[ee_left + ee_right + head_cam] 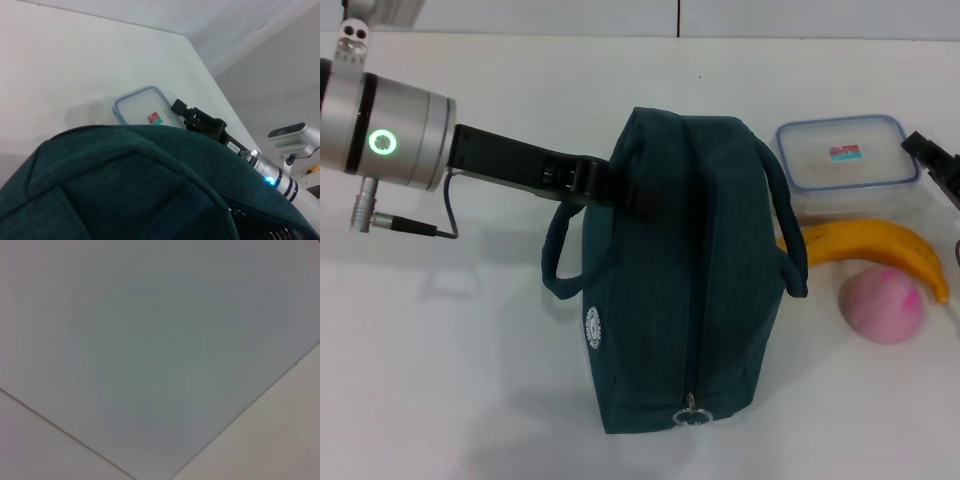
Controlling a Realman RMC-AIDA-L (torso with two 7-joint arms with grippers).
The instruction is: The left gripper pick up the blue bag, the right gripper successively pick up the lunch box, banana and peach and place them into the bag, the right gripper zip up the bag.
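Note:
The blue bag (690,280) stands upright mid-table, its zipper line running along the top to a ring pull (692,415) at the near end. My left gripper (628,190) reaches in from the left and is closed on the bag's upper left edge, where the left loop handle starts. The bag's fabric (125,190) fills the lower half of the left wrist view. To the right of the bag lie the lunch box (848,153) (142,107), the banana (880,245) and the peach (882,303). My right gripper (928,152) (181,108) hovers just right of the lunch box, holding nothing.
The white table (440,380) stretches out to the left of and in front of the bag. Its far edge meets a wall seam (678,20). The right wrist view shows only a plain pale surface (160,340) with a seam.

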